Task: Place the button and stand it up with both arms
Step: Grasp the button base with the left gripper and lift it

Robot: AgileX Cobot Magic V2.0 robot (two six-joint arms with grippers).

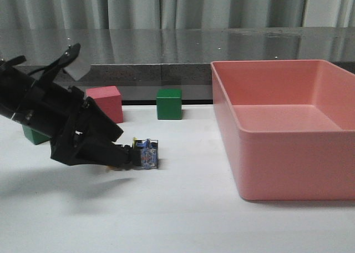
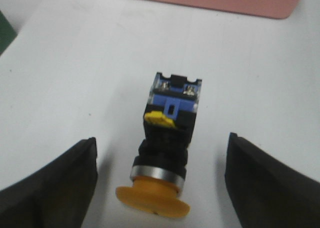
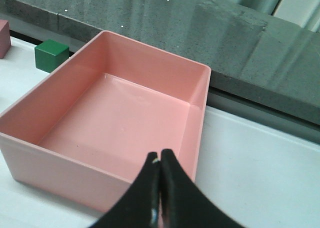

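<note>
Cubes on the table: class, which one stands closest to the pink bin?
The green cube standing alone mid-table. The red cube sits further left, and the other green cube is mostly hidden behind the left arm, furthest from the bin.

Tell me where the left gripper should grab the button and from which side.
Grip the button across its black body, just behind the silver collar. It lies on its side on the table, yellow cap toward the left gripper, whose open fingers already flank it. Probably close straight on; the flat sides look steadier than the rounded cap.
</note>
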